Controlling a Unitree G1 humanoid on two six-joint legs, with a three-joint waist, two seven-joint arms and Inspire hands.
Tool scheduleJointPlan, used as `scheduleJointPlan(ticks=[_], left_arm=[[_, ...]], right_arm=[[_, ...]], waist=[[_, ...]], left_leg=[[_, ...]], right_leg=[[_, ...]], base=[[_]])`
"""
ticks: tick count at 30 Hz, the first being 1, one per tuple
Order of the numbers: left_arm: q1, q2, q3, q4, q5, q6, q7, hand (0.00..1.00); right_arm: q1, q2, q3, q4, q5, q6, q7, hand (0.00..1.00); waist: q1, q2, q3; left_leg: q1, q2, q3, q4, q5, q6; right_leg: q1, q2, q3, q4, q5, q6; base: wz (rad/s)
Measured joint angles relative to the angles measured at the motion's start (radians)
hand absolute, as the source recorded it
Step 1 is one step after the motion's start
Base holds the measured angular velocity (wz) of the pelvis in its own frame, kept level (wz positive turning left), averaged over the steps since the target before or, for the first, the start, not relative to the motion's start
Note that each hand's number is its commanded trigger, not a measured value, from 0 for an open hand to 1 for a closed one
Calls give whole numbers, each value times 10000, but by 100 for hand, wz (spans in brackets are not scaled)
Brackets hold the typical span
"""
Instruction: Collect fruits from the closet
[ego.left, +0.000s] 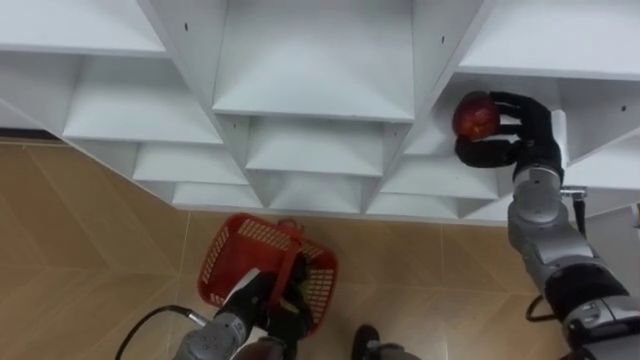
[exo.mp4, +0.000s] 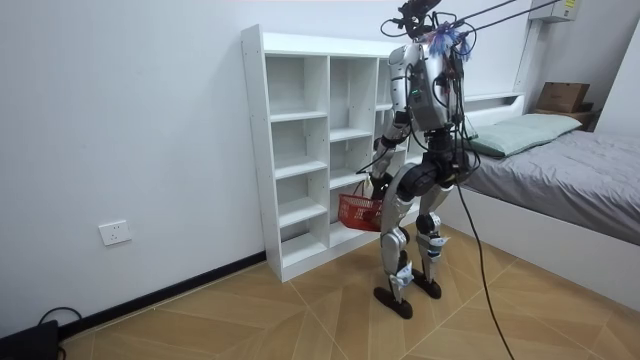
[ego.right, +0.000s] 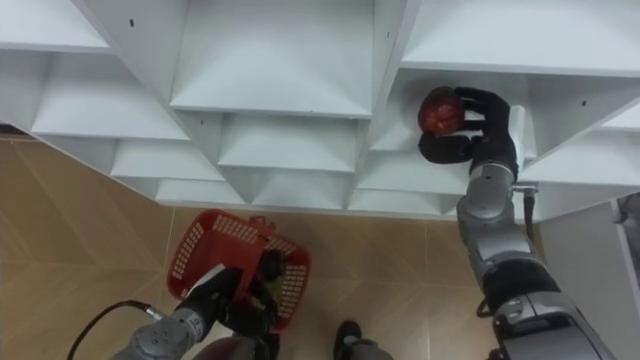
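Note:
A red apple (ego.left: 476, 117) (ego.right: 440, 110) is in the grip of my right hand (ego.left: 520, 135) (ego.right: 482, 125), whose fingers curl round it at the front of a shelf compartment on the right of the white closet (ego.left: 315, 110) (exo.mp4: 300, 150). My left hand (ego.left: 268, 300) (ego.right: 240, 300) is shut on the handle of a red mesh basket (ego.left: 262, 262) (ego.right: 230, 255) (exo.mp4: 358, 210), held low in front of the closet above the floor. The basket looks to hold some fruit. In the room view I stand upright facing the shelves.
The closet has several open white compartments, the ones in sight bare. Tan wood floor (ego.left: 90, 260) lies below. A bed (exo.mp4: 570, 170) stands at the room view's right, and a dark cable trails on the floor.

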Motion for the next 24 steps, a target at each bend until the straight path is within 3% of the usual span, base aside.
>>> scheduleJointPlan(ticks=[9,13,14,15,24], left_arm=[[5,-168,250,16,-14,-4,-55,100],[59,-154,406,19,-13,-5,74,100],[126,-142,405,20,-8,-5,178,100],[152,-149,405,19,-8,-5,229,100],[316,-76,594,-190,-22,-51,484,100]], right_arm=[[439,186,314,-1083,-760,72,322,100],[956,237,395,-1626,-1171,78,891,100],[1186,281,402,-1833,-1160,84,891,100],[1289,277,399,-1946,-1156,84,927,100],[2654,407,659,-3239,-1524,108,1433,100]], waist=[[-50,41,-24],[-71,163,-97],[-76,183,-177],[-95,196,-203],[-392,288,-285]], left_leg=[[-60,10,-27,29,0,1],[68,9,-66,7,1,2],[101,7,-63,-8,1,2],[114,7,-52,-13,1,2],[429,77,16,-235,99,-68]], right_leg=[[8,10,-41,-65,0,1],[186,0,-119,-68,4,-3],[205,1,-110,-72,4,-2],[207,0,-101,-72,4,-2],[470,120,-16,-351,141,-54]], base=[[2],[4],[0],[-8],[-4]])
